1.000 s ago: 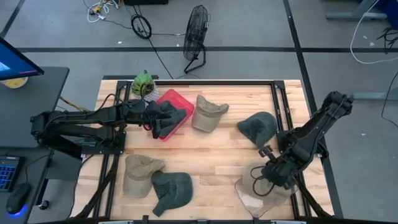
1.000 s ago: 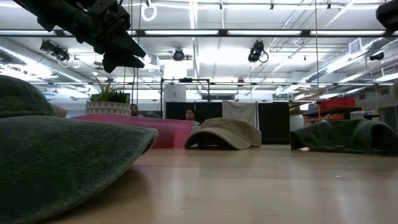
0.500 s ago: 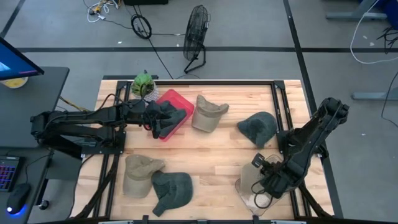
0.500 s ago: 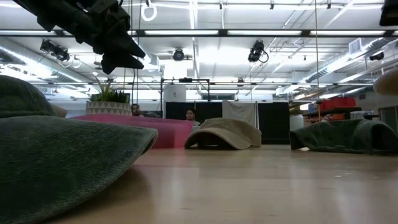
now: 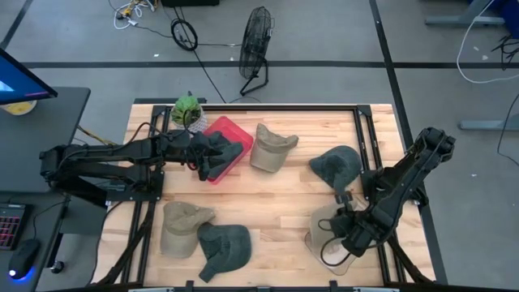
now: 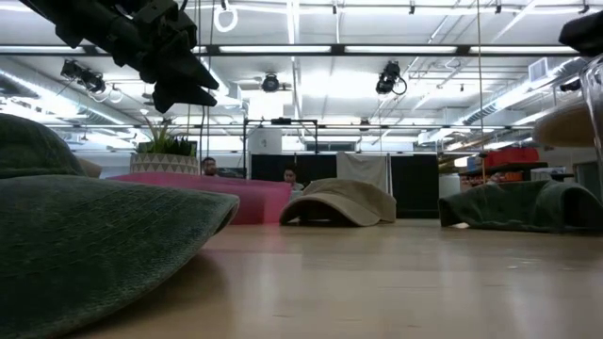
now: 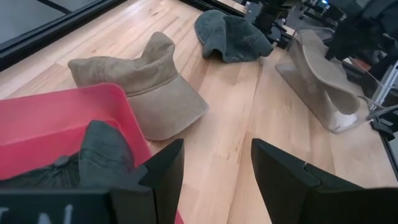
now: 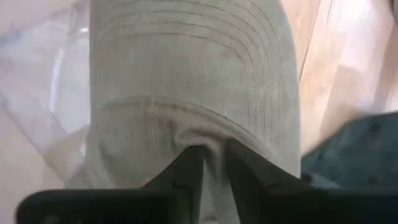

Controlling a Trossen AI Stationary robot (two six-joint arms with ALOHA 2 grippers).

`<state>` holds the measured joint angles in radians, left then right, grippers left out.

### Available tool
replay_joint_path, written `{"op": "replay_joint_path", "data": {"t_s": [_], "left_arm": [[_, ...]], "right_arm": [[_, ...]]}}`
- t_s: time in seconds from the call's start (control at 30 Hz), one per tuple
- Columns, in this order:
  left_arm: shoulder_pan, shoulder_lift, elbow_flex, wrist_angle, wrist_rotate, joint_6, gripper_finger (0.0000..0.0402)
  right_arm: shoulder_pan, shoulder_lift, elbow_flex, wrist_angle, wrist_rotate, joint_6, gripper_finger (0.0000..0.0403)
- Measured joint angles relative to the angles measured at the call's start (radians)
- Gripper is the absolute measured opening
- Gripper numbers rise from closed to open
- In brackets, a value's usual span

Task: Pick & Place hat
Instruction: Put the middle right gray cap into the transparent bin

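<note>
My right gripper (image 5: 350,229) is at the table's near right, shut on a beige hat (image 5: 328,237) over a clear plastic bin. In the low view this hat (image 6: 573,122) shows at the right edge, above table height. My left gripper (image 7: 214,180) is open and hovers over the red bin (image 5: 220,139) at the far left; a dark hat (image 7: 93,155) lies in the bin. My left gripper (image 5: 201,158) touches nothing. My right gripper pinches the beige hat's cloth between its two fingers, at a gathered fold (image 8: 205,149) just behind the stitched brim (image 8: 186,56). The brim reaches away from the fingers. One layer or several, I cannot tell. The hat's far end is off the table.
Other hats lie on the wooden table: a beige one (image 5: 272,148) at the far middle, a dark green one (image 5: 336,166) at the right, a beige one (image 5: 182,223) and a dark green one (image 5: 223,247) at the near left. A potted plant (image 5: 186,109) stands by the bin.
My right gripper has gone a little toward the near and left edges with the beige hat. In the low view the hat has come further into sight at the right edge. My left arm has kept still.
</note>
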<state>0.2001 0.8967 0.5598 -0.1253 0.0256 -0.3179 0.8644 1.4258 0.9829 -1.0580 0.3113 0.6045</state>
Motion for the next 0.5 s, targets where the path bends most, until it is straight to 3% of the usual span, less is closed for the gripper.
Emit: {"op": "replay_joint_path", "data": {"t_s": [0.3,0.5], "left_arm": [[0.0,0.0,0.0,0.0,-0.029,0.083,0.019],[0.0,0.0,0.0,0.001,-0.077,0.075,0.019]], "right_arm": [[-0.001,-0.001,0.05,-0.003,-0.019,0.128,0.0166],[-0.015,-0.001,0.164,-0.024,-0.016,0.209,0.0183]]}}
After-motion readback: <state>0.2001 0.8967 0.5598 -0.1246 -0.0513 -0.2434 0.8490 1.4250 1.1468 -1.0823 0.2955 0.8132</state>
